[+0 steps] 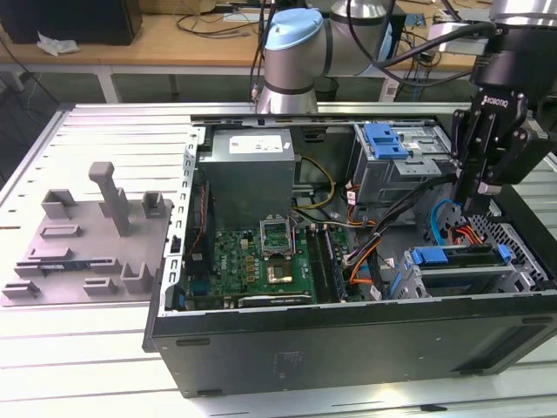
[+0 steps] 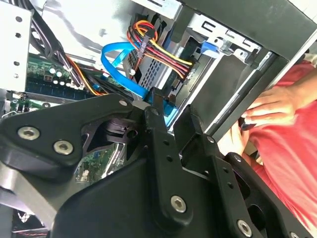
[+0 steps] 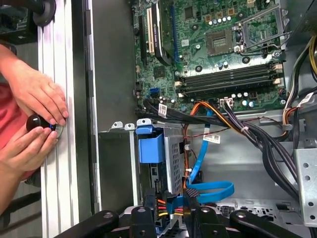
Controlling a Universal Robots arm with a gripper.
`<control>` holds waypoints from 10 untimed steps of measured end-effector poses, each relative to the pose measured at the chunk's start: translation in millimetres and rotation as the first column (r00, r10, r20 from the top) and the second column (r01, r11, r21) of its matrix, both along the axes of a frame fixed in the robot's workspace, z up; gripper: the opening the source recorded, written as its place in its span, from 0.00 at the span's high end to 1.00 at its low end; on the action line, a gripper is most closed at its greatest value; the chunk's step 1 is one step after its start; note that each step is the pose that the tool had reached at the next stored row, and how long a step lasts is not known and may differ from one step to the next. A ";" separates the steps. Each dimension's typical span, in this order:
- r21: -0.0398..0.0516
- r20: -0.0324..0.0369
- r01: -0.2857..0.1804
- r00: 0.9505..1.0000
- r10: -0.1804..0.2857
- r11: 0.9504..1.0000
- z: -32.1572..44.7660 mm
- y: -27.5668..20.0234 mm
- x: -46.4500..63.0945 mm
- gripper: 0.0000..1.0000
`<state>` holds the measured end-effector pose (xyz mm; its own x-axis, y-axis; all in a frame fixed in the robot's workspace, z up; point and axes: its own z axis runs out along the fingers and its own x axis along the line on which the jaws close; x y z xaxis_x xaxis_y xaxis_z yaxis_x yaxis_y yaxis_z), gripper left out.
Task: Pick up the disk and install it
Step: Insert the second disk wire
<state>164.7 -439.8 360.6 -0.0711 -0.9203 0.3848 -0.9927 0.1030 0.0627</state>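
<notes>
The disk (image 1: 454,259) lies flat in the lower drive cage at the front right corner of the open computer case (image 1: 348,340), its blue carrier rails showing at both ends. In the first wrist view the blue carrier of the disk (image 3: 150,148) sits in the cage. A blue data cable (image 3: 210,191) and a bundle of coloured power wires (image 2: 163,52) run to the cage's end. My gripper (image 1: 479,193) hangs just above the back right of that cage, over the cables. It holds no disk.
A blue plastic bracket (image 1: 387,139) tops the upper grey drive cage. The motherboard (image 1: 257,261) and power supply (image 1: 248,170) fill the case's left half. A grey fixture block (image 1: 87,235) lies on the table at the exterior view's left. A person's hands (image 3: 34,104) rest outside the case wall.
</notes>
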 end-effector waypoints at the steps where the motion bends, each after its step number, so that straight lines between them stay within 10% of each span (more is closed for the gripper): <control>1: -0.001 0.000 0.002 1.000 -0.002 1.000 -0.1 0.0 0.6 0.64; 10: -0.008 0.000 0.028 1.000 -0.028 1.000 -0.9 0.1 2.5 0.64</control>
